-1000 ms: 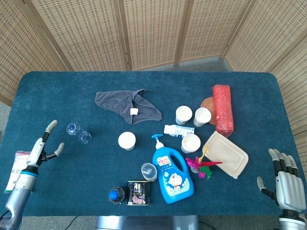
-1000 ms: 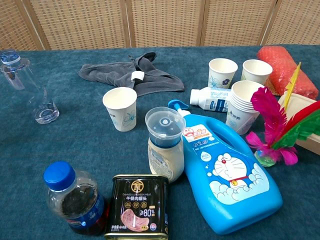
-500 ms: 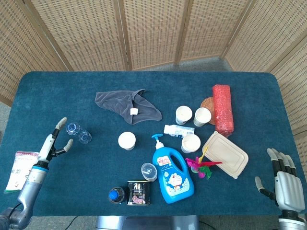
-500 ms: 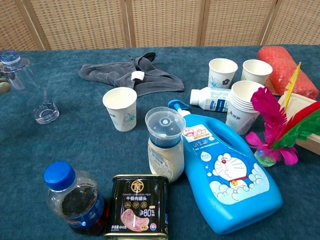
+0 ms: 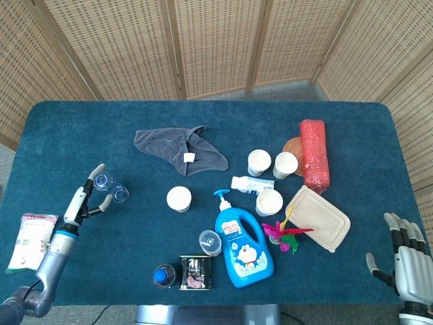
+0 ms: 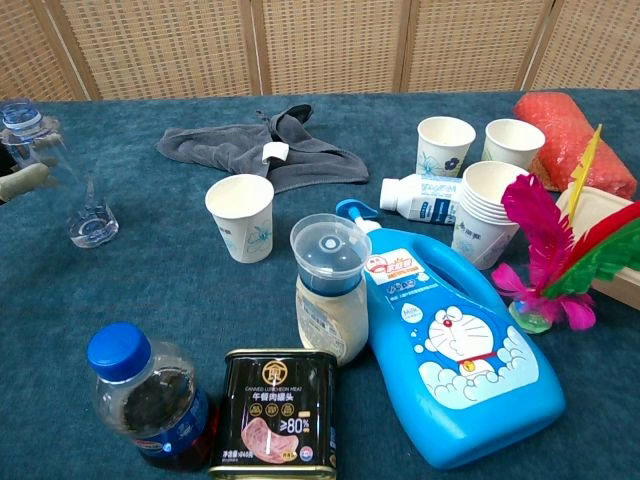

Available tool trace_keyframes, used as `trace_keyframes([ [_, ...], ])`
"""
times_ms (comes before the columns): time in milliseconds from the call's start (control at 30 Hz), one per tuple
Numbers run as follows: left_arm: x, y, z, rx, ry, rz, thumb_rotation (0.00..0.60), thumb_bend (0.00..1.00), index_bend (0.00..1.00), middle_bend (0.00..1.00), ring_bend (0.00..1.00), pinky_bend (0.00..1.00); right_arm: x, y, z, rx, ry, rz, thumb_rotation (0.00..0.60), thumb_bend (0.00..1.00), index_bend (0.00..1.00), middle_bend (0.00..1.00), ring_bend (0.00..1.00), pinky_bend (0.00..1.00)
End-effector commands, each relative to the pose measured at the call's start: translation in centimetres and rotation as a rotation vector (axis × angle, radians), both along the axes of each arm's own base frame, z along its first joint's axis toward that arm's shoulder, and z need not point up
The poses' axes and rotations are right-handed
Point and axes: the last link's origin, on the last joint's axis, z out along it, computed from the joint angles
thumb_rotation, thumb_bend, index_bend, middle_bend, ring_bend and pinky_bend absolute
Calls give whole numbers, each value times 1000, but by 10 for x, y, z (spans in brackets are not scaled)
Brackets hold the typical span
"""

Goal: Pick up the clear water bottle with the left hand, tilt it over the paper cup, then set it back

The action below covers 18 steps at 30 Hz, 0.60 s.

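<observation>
The clear water bottle (image 5: 111,187) with a blue cap stands at the table's left side; in the chest view the bottle (image 6: 62,175) is at the far left. My left hand (image 5: 88,196) is right beside it on its left, fingers apart, one fingertip (image 6: 24,182) by the bottle's body and another near the cap. It does not grip the bottle. The paper cup (image 5: 179,198) stands upright and empty to the bottle's right, also seen as the cup (image 6: 241,216) in the chest view. My right hand (image 5: 406,257) hangs open off the table's lower right corner.
A grey cloth (image 5: 177,147) lies behind the cup. A blue detergent bottle (image 5: 240,244), lidded jar (image 5: 210,242), meat tin (image 5: 196,272) and cola bottle (image 5: 162,276) crowd the front. More cups (image 5: 268,201), a feather toy (image 5: 284,233), food box (image 5: 318,218) and red roll (image 5: 314,152) fill the right.
My left hand has moved forward and right from the table's left edge up to the bottle. The right hand has barely moved.
</observation>
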Motion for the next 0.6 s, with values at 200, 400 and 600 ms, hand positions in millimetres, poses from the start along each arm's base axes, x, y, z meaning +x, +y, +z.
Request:
trace_keyframes([
  [200, 1, -1, 4, 9, -6, -5, 456, 460, 0, 27, 0, 73, -1, 1, 0, 0, -4, 1, 600, 394, 0, 31, 0, 0],
  [400, 5, 4, 0, -1, -6, -6, 458, 460, 0, 25, 0, 73, -2, 3, 2, -4, -5, -2, 600, 394, 0, 30, 0, 0],
  [600, 11, 10, -5, -8, -14, -15, 458, 459, 2, 36, 17, 107, -4, 5, 3, -11, -4, -11, 600, 395, 0, 30, 0, 0],
])
